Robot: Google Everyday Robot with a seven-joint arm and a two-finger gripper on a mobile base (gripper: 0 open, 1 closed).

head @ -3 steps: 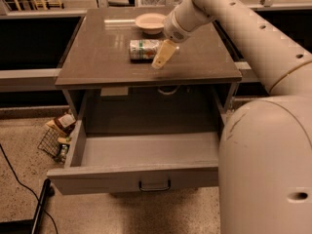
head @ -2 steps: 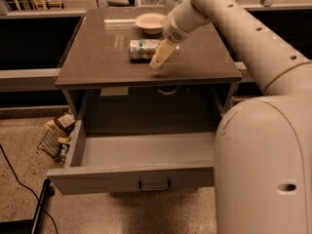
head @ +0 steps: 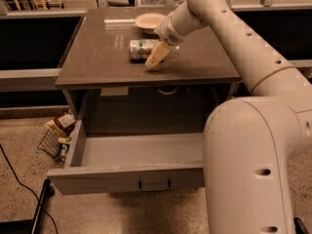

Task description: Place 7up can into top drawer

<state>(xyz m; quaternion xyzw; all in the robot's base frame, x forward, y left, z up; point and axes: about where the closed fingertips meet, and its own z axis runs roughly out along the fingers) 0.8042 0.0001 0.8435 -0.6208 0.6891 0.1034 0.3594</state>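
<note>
The 7up can (head: 140, 49) lies on its side on the brown cabinet top (head: 107, 57), near the middle. My gripper (head: 157, 56) hangs from the arm that reaches in from the right; it is low over the top, right against the can's right end. The top drawer (head: 126, 178) is pulled out wide below the cabinet top, with its grey inside bare and its dark bar handle (head: 154, 185) facing front. My own body hides the drawer's right part.
A shallow pale bowl (head: 150, 20) stands on the cabinet top behind the can. A wire basket with packets (head: 58, 136) sits on the speckled floor left of the drawer. A black cable (head: 24, 189) runs along the floor at the front left. Dark counters flank the cabinet.
The gripper has crept a little left, closer against the can's right end. The can has not moved and the drawer stays open.
</note>
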